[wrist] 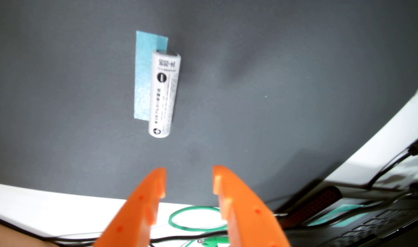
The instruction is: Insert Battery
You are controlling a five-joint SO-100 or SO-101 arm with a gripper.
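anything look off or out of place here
Nothing looks damaged. The white battery lies only partly on the blue tape strip, offset to its right in the wrist view. No battery holder is in view.

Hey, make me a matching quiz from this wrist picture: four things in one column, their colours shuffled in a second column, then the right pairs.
Things:
1. battery
2. tape strip
3. gripper
4. wire loop

Colours:
A. orange
B. green
C. white
D. light blue

Pairs: 1-C, 2-D, 3-A, 4-B
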